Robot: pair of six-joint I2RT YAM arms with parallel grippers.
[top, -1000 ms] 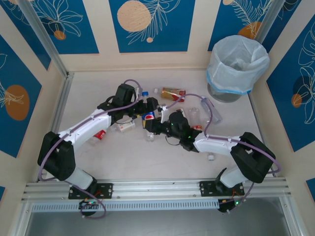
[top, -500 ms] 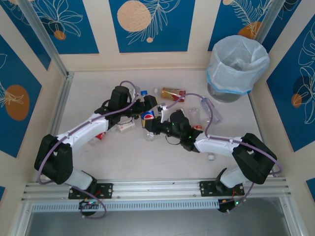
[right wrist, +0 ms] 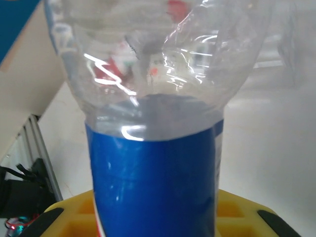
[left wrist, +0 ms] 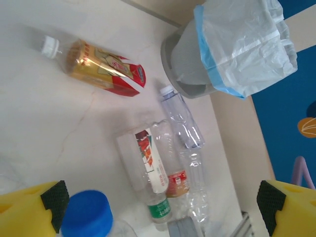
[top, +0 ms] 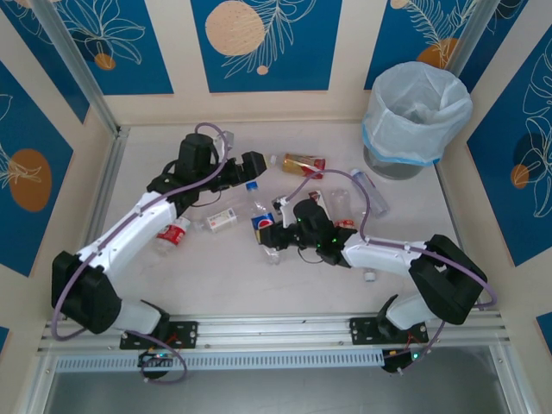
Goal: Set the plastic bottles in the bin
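Observation:
My right gripper point(top: 276, 227) is shut on a plastic bottle with a blue label point(top: 263, 222); in the right wrist view that bottle point(right wrist: 153, 182) stands between the yellow fingers point(right wrist: 74, 217). My left gripper point(top: 254, 166) hangs open and empty at mid-table, over a blue-capped bottle point(left wrist: 84, 215). Ahead of it lie a gold-and-red labelled bottle point(left wrist: 103, 69), a clear bottle point(left wrist: 180, 118) and a bottle with a red-and-white label point(left wrist: 148, 163). The grey bin point(top: 417, 112) with its pale bag stands at the back right. More bottles lie left of centre: a red-labelled one point(top: 172, 235) and a white-labelled one point(top: 222, 218).
Blue-patterned walls close the table on three sides. An aluminium rail point(top: 276, 332) runs along the near edge by the arm bases. Clear bottles point(top: 371, 191) lie between my right arm and the bin. A small white cap point(top: 369, 276) sits near the right forearm.
My left arm has drawn back up and to the left, away from the blue-labelled bottle. My right gripper has carried that bottle a little toward the near edge.

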